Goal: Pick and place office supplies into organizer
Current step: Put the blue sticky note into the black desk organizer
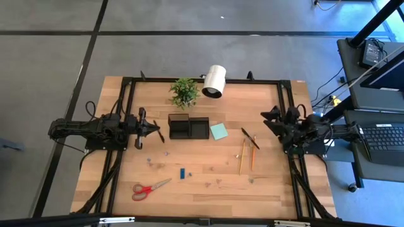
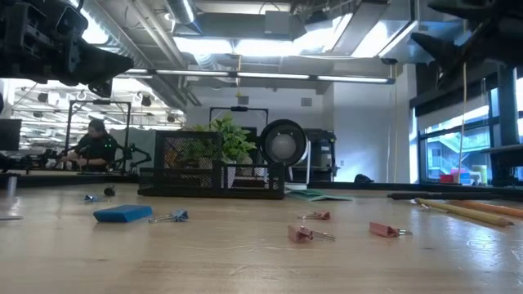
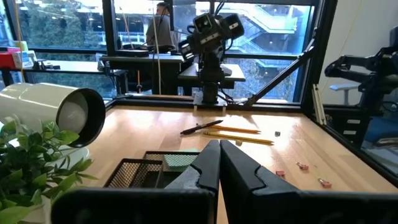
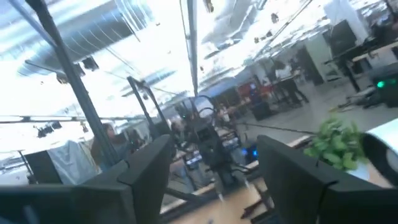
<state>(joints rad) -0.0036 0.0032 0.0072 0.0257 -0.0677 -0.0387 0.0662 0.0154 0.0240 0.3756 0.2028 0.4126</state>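
The black mesh organizer (image 1: 188, 127) stands at mid-table. Just right of it lies the teal note pad (image 1: 219, 131), and further right a dark pen (image 1: 249, 137) and two pencils (image 1: 242, 156). Red-handled scissors (image 1: 150, 188) lie near the front left, with a small blue piece (image 1: 182, 173) and scattered clips (image 2: 309, 234) between. My left gripper (image 3: 219, 168) is shut on nothing and hovers left of the organizer, pointing level at it. My right gripper (image 4: 214, 168) is open and holds nothing; it hovers at the table's right edge (image 1: 267, 120), tilted upward.
A green potted plant (image 1: 184, 92) and a white lamp with a cylindrical head sit at the far edge behind the organizer. The black table frame (image 1: 202, 81) borders the wooden top. A desk with a laptop (image 1: 382, 135) stands off to the right.
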